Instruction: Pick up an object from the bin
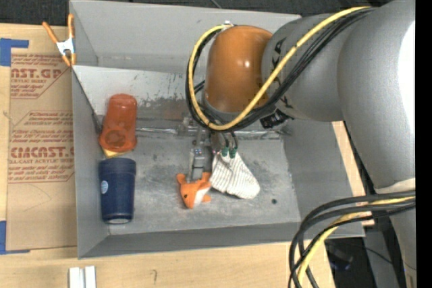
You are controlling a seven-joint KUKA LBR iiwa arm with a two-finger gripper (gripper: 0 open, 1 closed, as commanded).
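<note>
Arm (337, 71) reaching in from right, hand (210, 160) pointing downward

Claw (200, 167) above small orange toy (194, 192)

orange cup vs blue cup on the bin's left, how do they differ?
The orange cup is translucent orange; the blue cup is opaque dark navy. The orange cup sits higher in the view, the blue cup just below it. Both lie along the bin's left wall.
</note>
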